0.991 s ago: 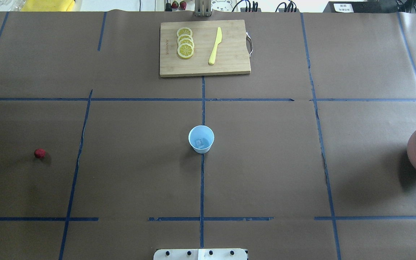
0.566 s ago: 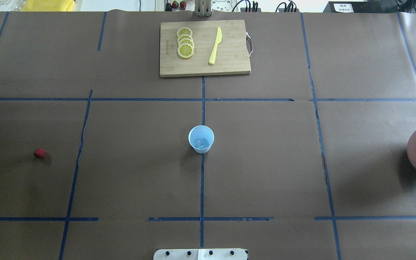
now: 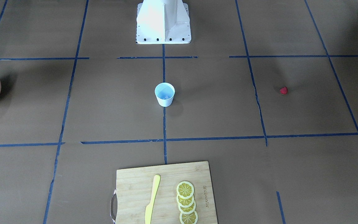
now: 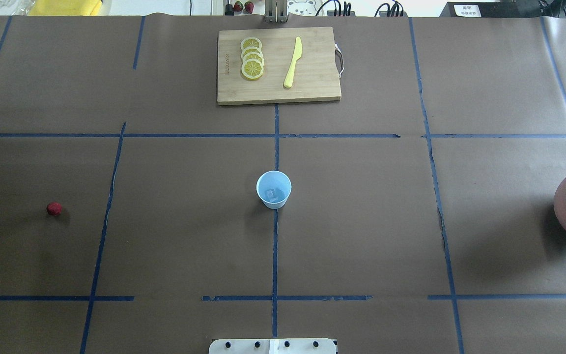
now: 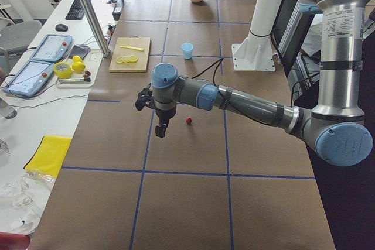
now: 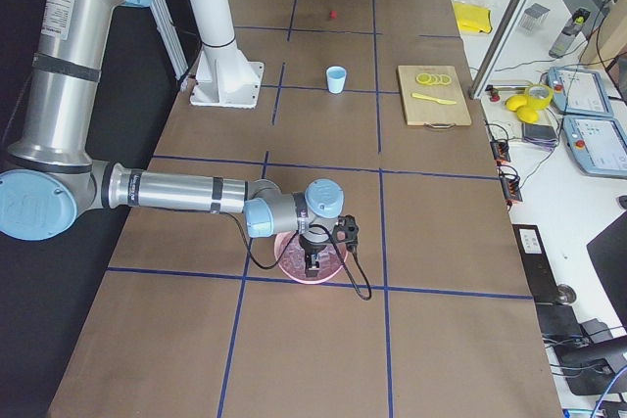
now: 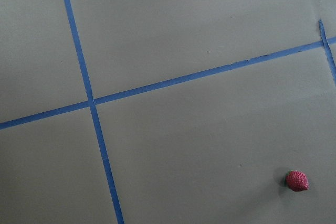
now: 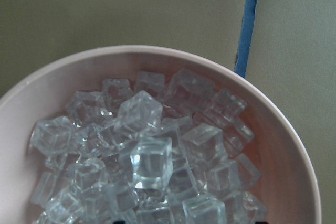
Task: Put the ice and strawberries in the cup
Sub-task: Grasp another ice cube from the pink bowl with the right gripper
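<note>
The pale blue cup (image 4: 273, 189) stands upright at the table's middle, and one ice cube (image 4: 272, 194) shows inside it. More ice (image 8: 151, 162) fills the pink bowl (image 4: 561, 209) at the right edge. The strawberry (image 4: 54, 209) lies alone on the paper at the left, low and right in the left wrist view (image 7: 297, 180). My left gripper (image 5: 159, 130) hangs above the table a little beside the strawberry (image 5: 188, 121). Directly over the bowl (image 6: 290, 263) hangs my right gripper (image 6: 313, 263). Both show only in side views, and both are open, the right one starting to close.
A wooden cutting board (image 4: 312, 73) at the far middle carries lemon slices (image 4: 252, 59) and a yellow knife (image 4: 293, 62). The robot's white base (image 3: 163, 21) stands at the near middle edge. Blue tape lines cross the brown paper.
</note>
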### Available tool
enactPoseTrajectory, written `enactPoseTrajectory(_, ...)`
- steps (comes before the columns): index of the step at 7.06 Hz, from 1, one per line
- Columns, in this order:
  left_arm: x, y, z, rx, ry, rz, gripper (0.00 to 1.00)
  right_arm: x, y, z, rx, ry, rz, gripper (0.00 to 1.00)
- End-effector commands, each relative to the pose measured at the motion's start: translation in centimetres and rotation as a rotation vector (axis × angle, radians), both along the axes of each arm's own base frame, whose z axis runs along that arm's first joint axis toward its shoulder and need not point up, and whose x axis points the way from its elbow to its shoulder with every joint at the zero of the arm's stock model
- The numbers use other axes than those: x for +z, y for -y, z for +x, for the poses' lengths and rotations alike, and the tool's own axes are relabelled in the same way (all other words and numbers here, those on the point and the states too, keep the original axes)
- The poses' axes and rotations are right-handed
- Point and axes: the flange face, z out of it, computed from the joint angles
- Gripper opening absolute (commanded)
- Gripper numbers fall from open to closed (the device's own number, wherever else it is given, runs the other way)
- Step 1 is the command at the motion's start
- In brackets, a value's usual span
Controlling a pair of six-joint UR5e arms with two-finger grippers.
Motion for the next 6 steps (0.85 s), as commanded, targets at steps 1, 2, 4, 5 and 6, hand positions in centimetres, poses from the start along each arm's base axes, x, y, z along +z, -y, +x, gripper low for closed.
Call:
enactPoseTrajectory(1, 0.02, 0.08, -0.03, -0.001, 0.000, 0.000, 1.00, 0.09, 0.30, -0.02, 0.002, 0.000, 0.000, 0.74)
enactPoseTrajectory(2, 0.02, 0.08, -0.03, 0.000, 0.000, 0.001, 1.00, 0.39, 0.31, -0.03, 0.001, -0.001, -0.004, 0.66)
enactPoseTrajectory(4, -0.13, 0.06, 0.04, 0.002, 0.000, 0.004, 1.00, 0.70, 0.23, -0.07, -0.001, -0.003, -0.009, 0.63)
enactPoseTrajectory(5, -0.13, 0.06, -0.03, 0.000, 0.000, 0.004, 1.00, 0.70, 0.24, -0.01, 0.001, -0.003, -0.009, 0.62)
enactPoseTrajectory(6, -0.14, 0.00, -0.03, 0.001, -0.002, 0.004, 1.00, 0.76, 0.17, 0.02, 0.001, -0.004, -0.011, 0.53)
